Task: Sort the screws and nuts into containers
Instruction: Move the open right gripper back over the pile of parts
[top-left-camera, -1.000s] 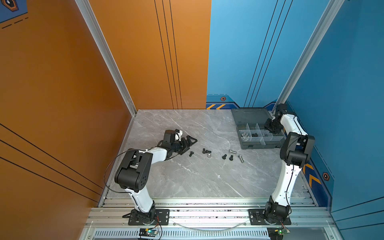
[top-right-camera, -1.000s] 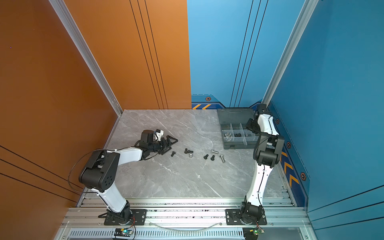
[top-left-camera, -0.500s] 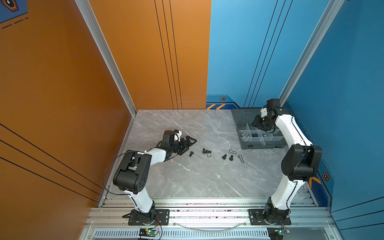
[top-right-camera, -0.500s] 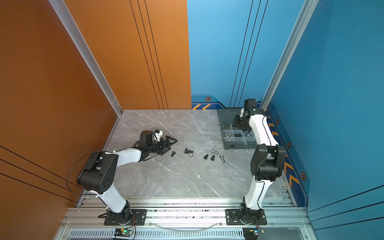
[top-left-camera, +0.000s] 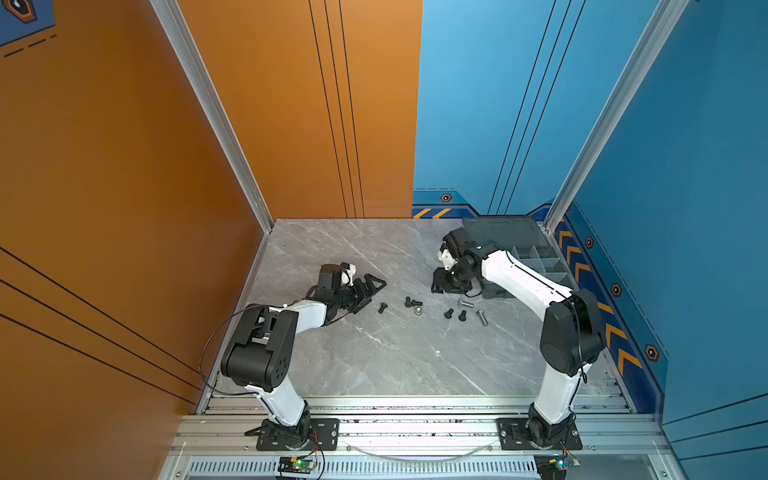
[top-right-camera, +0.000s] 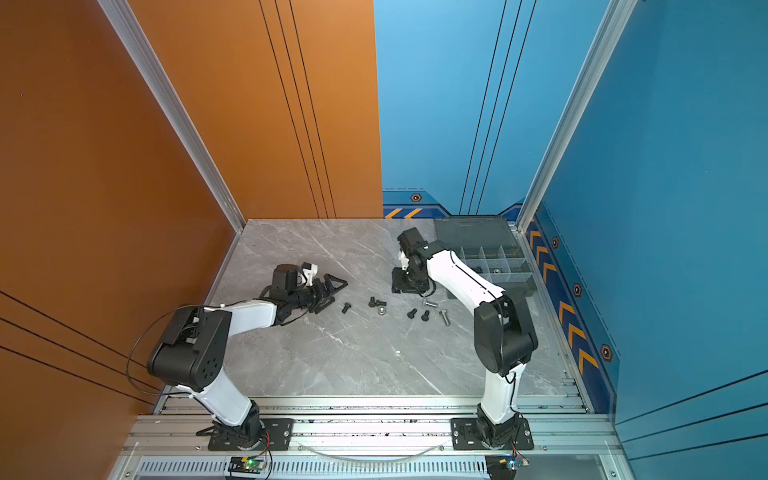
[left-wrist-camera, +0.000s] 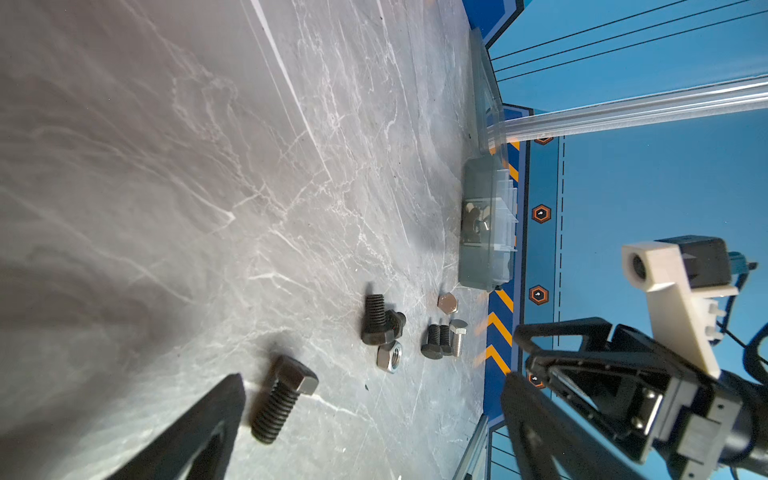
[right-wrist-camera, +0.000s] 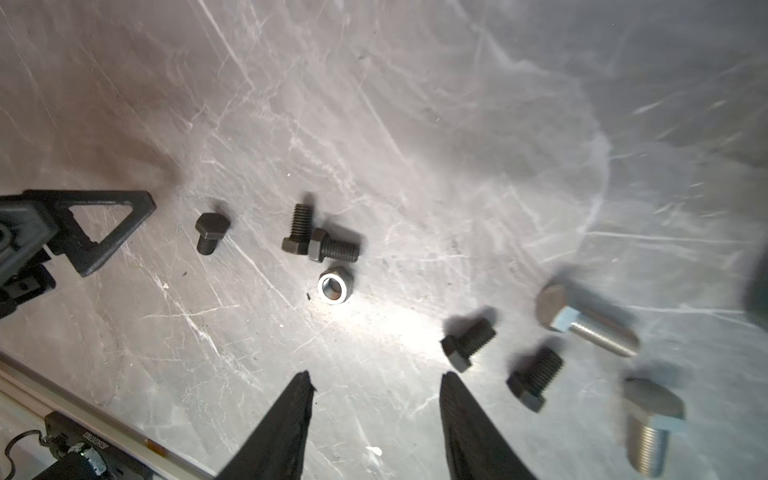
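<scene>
Our right gripper (right-wrist-camera: 376, 376), jaws spread and empty, has swung back from the organizer box (top-right-camera: 513, 254) and now hangs over the loose screws (right-wrist-camera: 467, 345) and silver nut (right-wrist-camera: 334, 284) on the table (right-wrist-camera: 415, 124). We judge one drop finished and the next pick starting. Our left gripper (top-left-camera: 370, 293) waits wide open beside a black screw (top-left-camera: 382, 307).

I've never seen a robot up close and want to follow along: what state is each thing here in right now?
left gripper: open, empty.
right gripper: open, empty, above the table.
organizer box: lid open, some parts inside.
black screws: five, loose on the table.
silver screws: two, lying on their sides.
silver nut: lying flat, hole up.
</scene>
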